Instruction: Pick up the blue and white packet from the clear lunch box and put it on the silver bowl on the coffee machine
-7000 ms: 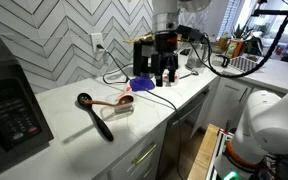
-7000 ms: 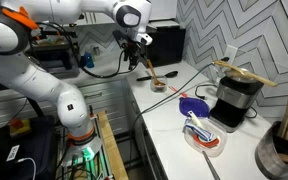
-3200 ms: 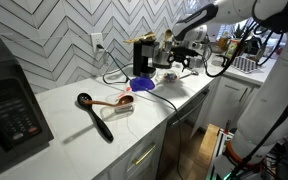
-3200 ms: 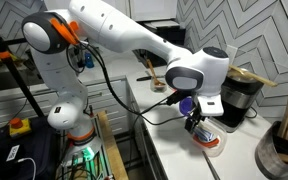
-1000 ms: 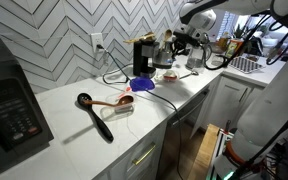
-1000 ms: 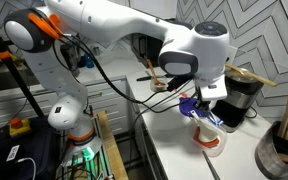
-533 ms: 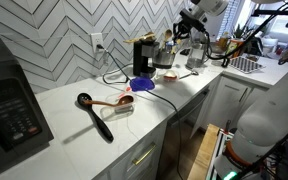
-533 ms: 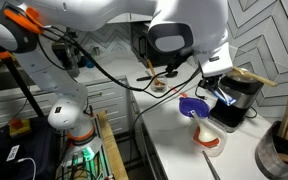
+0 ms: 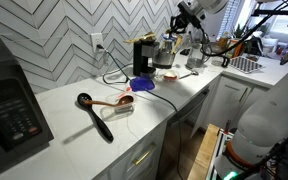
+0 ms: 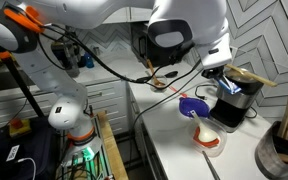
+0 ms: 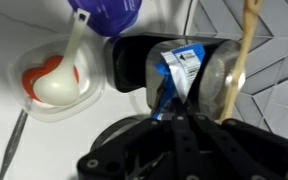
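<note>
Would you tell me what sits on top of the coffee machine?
A silver bowl, with the blue and white packet in the gripper over it; a wooden utensil lies across the bowl.

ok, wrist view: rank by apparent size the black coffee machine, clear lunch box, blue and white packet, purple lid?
1. black boxy coffee machine
2. clear plastic lunch box
3. blue and white packet, round purple lid: alike; lid cropped, packet nearer.

I count one coffee machine [image 10: 234, 103], one silver bowl [image 11: 220, 92] and one blue and white packet [image 11: 181, 66]. I also log two clear lunch boxes [image 11: 16, 100], one blue lid [image 10: 192, 105] and one black ladle [image 9: 99, 122].
</note>
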Robot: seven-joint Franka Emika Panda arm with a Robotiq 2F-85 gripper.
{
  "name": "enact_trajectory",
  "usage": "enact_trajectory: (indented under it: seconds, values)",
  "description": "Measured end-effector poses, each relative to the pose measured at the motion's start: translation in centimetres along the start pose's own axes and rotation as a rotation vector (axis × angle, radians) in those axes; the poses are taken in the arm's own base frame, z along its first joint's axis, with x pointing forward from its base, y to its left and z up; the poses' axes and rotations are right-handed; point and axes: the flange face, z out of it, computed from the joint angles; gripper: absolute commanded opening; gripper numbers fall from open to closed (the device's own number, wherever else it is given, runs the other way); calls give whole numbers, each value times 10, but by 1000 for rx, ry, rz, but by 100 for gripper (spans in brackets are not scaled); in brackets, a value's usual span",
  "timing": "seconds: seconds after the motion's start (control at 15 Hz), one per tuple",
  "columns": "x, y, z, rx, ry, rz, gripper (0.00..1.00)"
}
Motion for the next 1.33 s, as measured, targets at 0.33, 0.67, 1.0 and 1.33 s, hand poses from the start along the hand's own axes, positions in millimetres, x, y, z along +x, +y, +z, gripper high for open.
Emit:
enact_trajectory:
  seconds: [0.33,0.67,1.0,1.33]
  values:
    - [-25,-43,-9,198,56,18,0]
    - [-50,-66,29,234,127,-75,0]
    - [-47,-72,56,218,193,-123,0]
    - [-43,-67,85,159,203,-158,0]
